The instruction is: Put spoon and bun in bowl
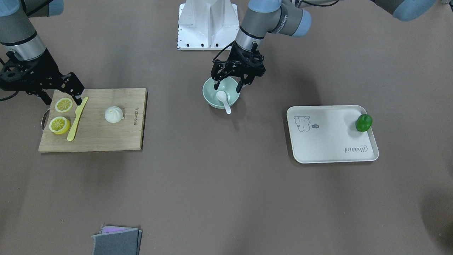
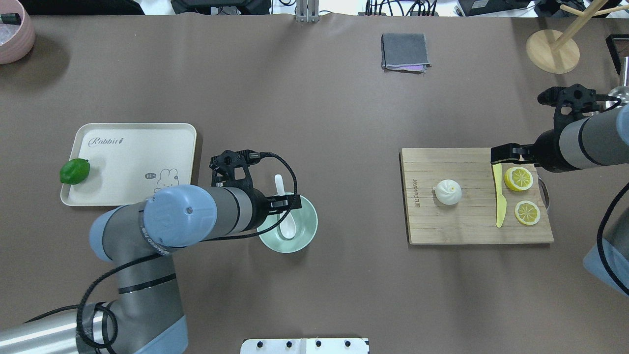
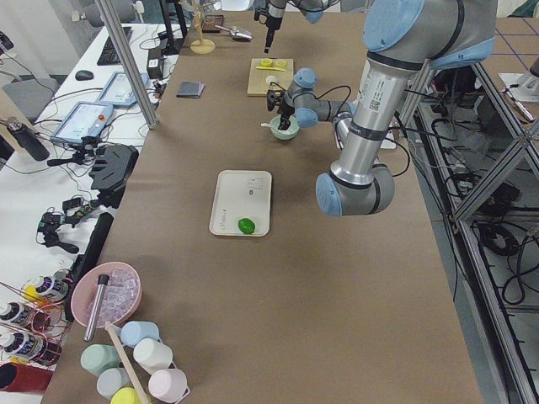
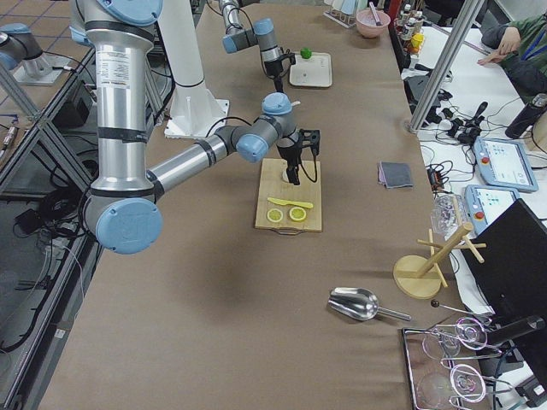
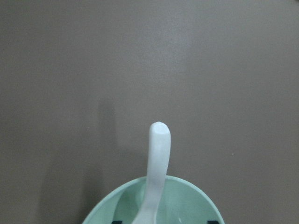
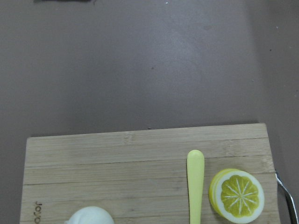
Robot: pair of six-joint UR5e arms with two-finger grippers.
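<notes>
The white spoon (image 1: pixel 223 100) lies in the mint-green bowl (image 1: pixel 211 101), scoop inside and handle sticking out over the rim; the left wrist view shows the handle (image 5: pixel 158 158) over the bowl (image 5: pixel 189 198). My left gripper (image 1: pixel 228 86) hovers just above the bowl, open, with a finger on each side and holding nothing. The white bun (image 1: pixel 114 114) sits on the wooden cutting board (image 1: pixel 106 140); it also shows in the overhead view (image 2: pixel 447 191). My right gripper (image 1: pixel 62 100) is open and empty above the board's end with the lemon halves, away from the bun.
On the board lie two lemon halves (image 1: pixel 59 124) and a yellow plastic knife (image 1: pixel 78 118). A cream tray (image 1: pixel 329 141) holds a green lime (image 1: pixel 363 123). A folded grey cloth (image 1: pixel 116 241) lies at the operators' edge. The white robot base (image 1: pixel 207 24) stands behind the bowl.
</notes>
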